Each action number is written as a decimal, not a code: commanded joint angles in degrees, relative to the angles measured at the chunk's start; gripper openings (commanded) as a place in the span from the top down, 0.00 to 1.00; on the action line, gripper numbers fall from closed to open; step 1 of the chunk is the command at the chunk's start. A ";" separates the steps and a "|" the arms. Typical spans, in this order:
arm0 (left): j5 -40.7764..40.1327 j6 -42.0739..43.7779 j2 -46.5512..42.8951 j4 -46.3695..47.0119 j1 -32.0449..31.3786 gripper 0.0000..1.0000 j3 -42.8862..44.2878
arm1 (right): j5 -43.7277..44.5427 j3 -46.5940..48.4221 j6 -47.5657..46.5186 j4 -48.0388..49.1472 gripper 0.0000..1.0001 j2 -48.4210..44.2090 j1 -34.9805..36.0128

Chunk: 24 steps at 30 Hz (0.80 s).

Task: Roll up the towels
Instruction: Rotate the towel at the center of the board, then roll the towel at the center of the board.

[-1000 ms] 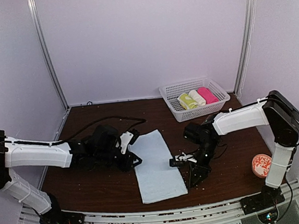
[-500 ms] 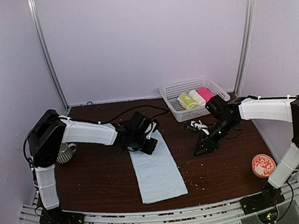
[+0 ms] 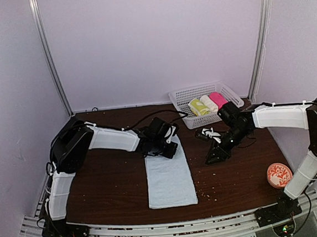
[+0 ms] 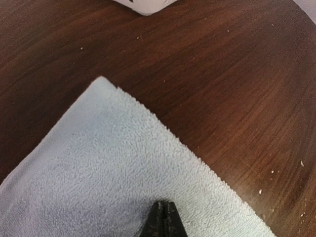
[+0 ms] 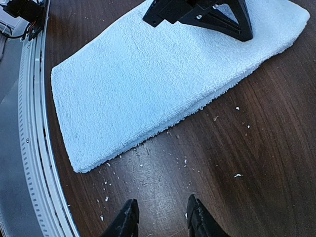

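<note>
The pale blue towel (image 3: 170,177) lies folded flat in a long strip on the middle of the brown table (image 3: 108,184). My left gripper (image 3: 169,149) is at its far end. In the left wrist view the fingers (image 4: 164,218) are shut, their tips resting on the towel (image 4: 98,163) near a corner. My right gripper (image 3: 214,153) is open and empty over bare table to the right of the towel (image 5: 163,74), jaws apart (image 5: 160,217). The yellow-green towel (image 3: 198,108) lies rolled in the basket.
A white basket (image 3: 233,110) at the back right also holds a cream roll (image 3: 209,103) and a pink roll (image 3: 219,99). A red patterned disc (image 3: 278,175) lies at the right near edge. Lint specks (image 5: 148,158) dot the table beside the towel. A black cable (image 3: 142,120) runs behind.
My left arm has swung right and away to the towel's far end, and that end has shifted right, so the towel lies straighter. My right gripper moved away from the near edge toward the basket.
</note>
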 commanded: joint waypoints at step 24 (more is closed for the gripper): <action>0.90 21.90 -34.21 -11.93 -20.66 0.53 -29.98 | 0.97 0.76 -0.68 -0.43 0.63 1.80 0.25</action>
